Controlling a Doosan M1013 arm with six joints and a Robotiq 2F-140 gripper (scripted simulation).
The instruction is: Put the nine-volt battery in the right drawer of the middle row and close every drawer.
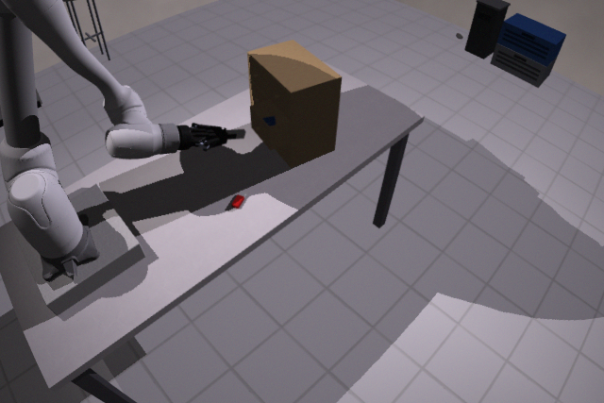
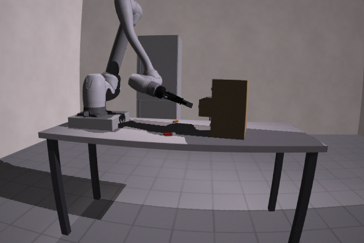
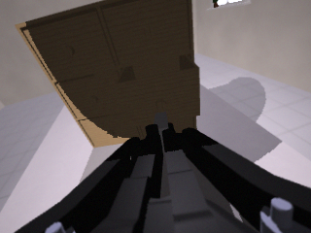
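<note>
- Gripper (image 2: pixel 187 103): fingers together, holding nothing, level with a drawer (image 2: pixel 205 107) that juts from the chest (image 2: pixel 229 107).
- Battery: probably the blue thing in the pulled-out drawer; identification uncertain.
- Step: likely drawer handling; next, the drawer must be pushed in.
- Room: tiled floor, grey cabinet (image 2: pixel 169 58).

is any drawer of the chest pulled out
Yes, one. In the exterior view a drawer juts from the chest front, toward the shut gripper.

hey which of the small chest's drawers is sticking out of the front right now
One drawer at mid height juts out of the chest, toward the shut end effector. In the exterior view the other fronts sit nearly flush.
</note>
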